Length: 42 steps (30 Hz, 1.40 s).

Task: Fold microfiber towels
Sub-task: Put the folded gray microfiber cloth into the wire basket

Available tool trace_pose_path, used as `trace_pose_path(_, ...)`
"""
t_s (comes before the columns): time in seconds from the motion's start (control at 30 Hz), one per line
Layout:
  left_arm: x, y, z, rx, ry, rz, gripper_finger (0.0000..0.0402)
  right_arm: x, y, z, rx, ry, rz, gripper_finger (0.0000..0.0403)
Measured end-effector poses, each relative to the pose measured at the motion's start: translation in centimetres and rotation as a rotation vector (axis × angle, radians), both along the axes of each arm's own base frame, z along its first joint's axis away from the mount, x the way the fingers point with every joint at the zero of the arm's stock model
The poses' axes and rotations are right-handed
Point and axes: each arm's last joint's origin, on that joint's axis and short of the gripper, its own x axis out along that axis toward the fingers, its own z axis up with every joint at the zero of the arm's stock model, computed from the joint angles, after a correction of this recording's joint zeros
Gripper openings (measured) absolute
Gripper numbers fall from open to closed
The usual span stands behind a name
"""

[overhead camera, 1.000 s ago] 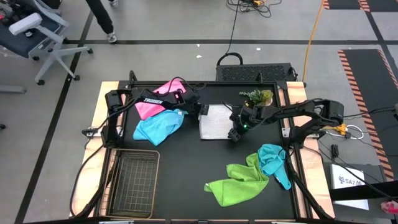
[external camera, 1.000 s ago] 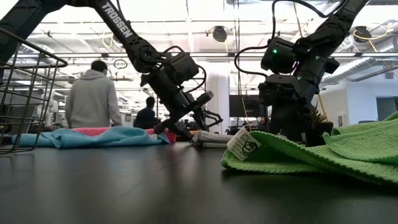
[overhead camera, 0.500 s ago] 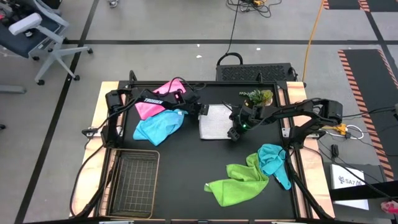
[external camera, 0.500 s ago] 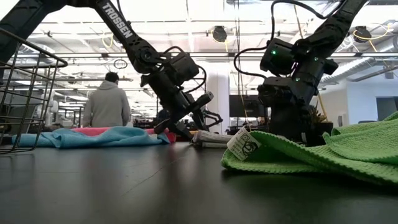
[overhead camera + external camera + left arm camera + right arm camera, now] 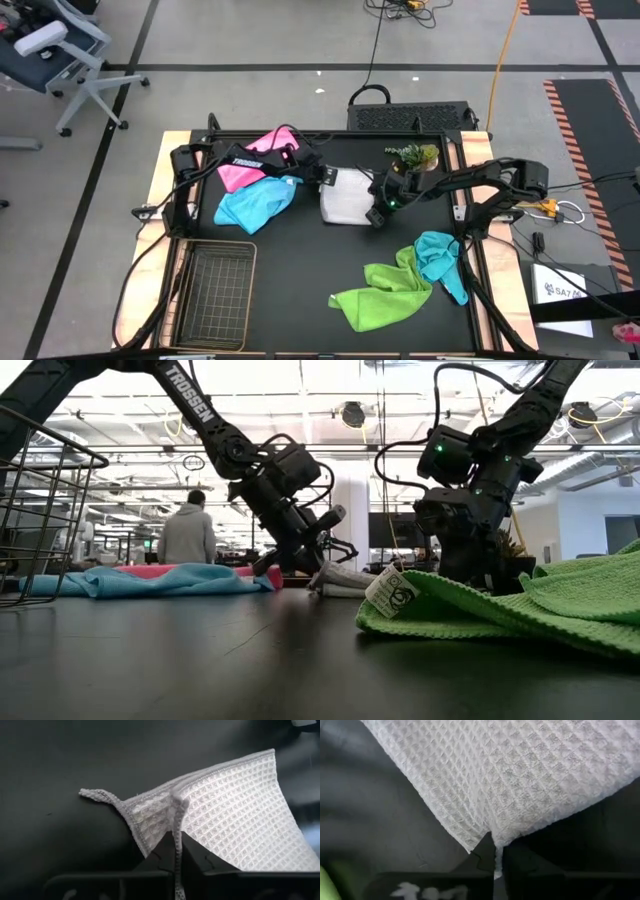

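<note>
A pale grey-white waffle towel [image 5: 347, 197] lies in the middle of the black table, between my two arms. My left gripper [image 5: 327, 176] is shut on its far left corner, and my right gripper [image 5: 376, 213] is shut on its near right corner. In the low view the towel [image 5: 345, 579] rises toward the left gripper [image 5: 318, 567]. A pink towel [image 5: 262, 150] and a light blue towel [image 5: 255, 203] lie crumpled at the far left. A lime green towel [image 5: 385, 292] and a teal towel [image 5: 440, 258] lie crumpled at the near right. My left gripper pinches a raised ridge of cloth [image 5: 175, 817] just inside the towel's far left corner, between its two fingers. The fingers slant down from the table's left. The corner is lifted a little; the rest lies on the table. My right gripper pinches the towel's hemmed edge [image 5: 496, 836] at the near right corner between its two fingers, slanting down from the table's right. The cloth around the fingers lies spread on the table.
A wire mesh basket [image 5: 215, 290] stands at the near left. A small potted plant [image 5: 415, 155] stands at the far right, close behind my right arm. In the low view the lime green towel [image 5: 500, 605] fills the near right, and a person stands far behind the table.
Both grippers have shut on the grey-white towel without shifting place. The towel's far left corner has been gathered and raised off the table, and its flat rectangle has puckered toward the two holds.
</note>
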Motion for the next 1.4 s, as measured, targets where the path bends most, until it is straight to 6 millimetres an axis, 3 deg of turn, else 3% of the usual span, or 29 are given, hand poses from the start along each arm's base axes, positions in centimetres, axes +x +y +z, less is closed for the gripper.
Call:
trace_pose_path(0.4, -0.24, -0.11, -0.17, 0.0, 0.036, -0.016, 0.0025, -0.02, 0.02, 0.01, 0.009, 0.002, -0.008, 0.0007)
trace_pose_path(0.77, -0.27, -0.04, -0.13, 0.021, 0.045, -0.011, 0.0171, -0.02, 0.02, 0.03, 0.011, 0.0, -0.007, 0.0004)
trace_pose_path(0.93, -0.23, 0.07, -0.06, 0.029, 0.038, -0.003, 0.0217, -0.04, 0.07, 0.04, 0.029, -0.003, 0.002, 0.0003)
trace_pose_path(1.4, -0.16, 0.1, 0.04, 0.007, 0.019, 0.019, 0.0197, -0.03, 0.02, 0.05, 0.009, 0.0, -0.003, 0.0002)
